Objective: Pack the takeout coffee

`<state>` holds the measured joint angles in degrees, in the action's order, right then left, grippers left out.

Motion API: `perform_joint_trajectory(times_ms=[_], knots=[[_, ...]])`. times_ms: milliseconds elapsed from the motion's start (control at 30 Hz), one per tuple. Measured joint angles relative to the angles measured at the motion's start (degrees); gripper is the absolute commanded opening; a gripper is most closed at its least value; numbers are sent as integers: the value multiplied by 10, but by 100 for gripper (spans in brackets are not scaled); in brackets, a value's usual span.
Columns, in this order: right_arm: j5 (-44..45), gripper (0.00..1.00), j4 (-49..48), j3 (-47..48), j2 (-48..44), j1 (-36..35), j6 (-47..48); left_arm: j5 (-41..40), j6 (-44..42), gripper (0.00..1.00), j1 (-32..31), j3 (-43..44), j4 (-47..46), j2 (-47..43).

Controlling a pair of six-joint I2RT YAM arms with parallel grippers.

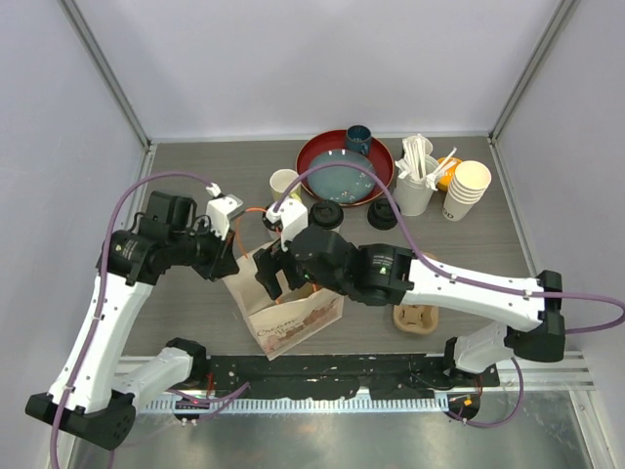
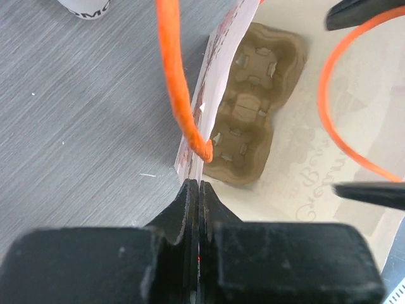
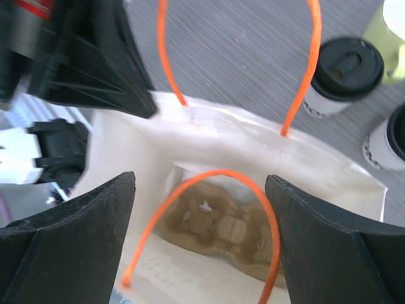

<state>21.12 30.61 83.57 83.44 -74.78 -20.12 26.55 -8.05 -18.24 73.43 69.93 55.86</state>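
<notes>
Three takeout coffee cups with black lids (image 1: 325,216) (image 1: 383,213) stand on the table behind the paper bag (image 1: 293,327); in the right wrist view two of them show as one cup (image 3: 345,68) and a second (image 3: 391,136) at the right edge. The bag stands open with a brown pulp cup carrier (image 2: 250,107) (image 3: 221,221) lying on its bottom. My left gripper (image 2: 198,187) (image 1: 234,268) is shut on the bag's rim at its far left corner beside an orange handle (image 2: 180,82). My right gripper (image 3: 199,234) (image 1: 276,278) hangs open over the bag's mouth with nothing in it.
A second pulp carrier (image 1: 415,318) lies on the table right of the bag. Behind are a pale yellow mug (image 1: 284,183), a red plate (image 1: 312,156) with a dark blue cup (image 1: 357,140), a white pot of utensils (image 1: 415,186) and stacked paper cups (image 1: 466,189).
</notes>
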Motion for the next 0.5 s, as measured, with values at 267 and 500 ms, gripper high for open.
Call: perform_joint_trajectory(times_ms=[267,500], knots=[[-60,90,-65,-4,-61,0,41,-7,-5,0,0,1,19,-9],[-77,95,-57,23,-73,1,54,-44,-26,0,0,16,48,-14]])
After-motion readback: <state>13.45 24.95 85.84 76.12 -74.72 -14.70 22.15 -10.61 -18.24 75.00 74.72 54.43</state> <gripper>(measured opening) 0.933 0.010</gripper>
